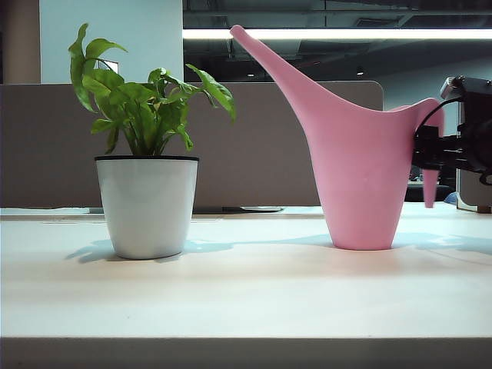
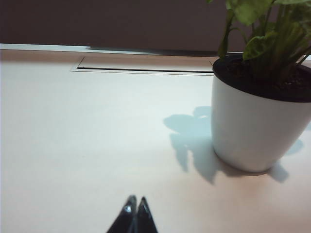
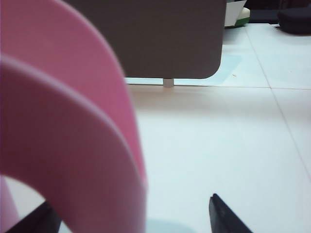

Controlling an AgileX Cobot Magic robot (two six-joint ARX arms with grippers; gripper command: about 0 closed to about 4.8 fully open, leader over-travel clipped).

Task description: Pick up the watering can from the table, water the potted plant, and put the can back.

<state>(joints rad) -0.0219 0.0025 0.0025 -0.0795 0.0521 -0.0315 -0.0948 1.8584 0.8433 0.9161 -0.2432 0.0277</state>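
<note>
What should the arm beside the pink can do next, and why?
Probably close the right gripper on the handle of the watering can. Its fingers stand wide apart on either side of the handle, and the can stands upright on the table, not yet lifted. The left gripper rests shut near the potted plant.

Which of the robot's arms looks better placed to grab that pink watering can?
The right. The right gripper is at the watering can, its open fingers either side of the handle. The left gripper is shut, low over the table beside the potted plant, away from the can.
</note>
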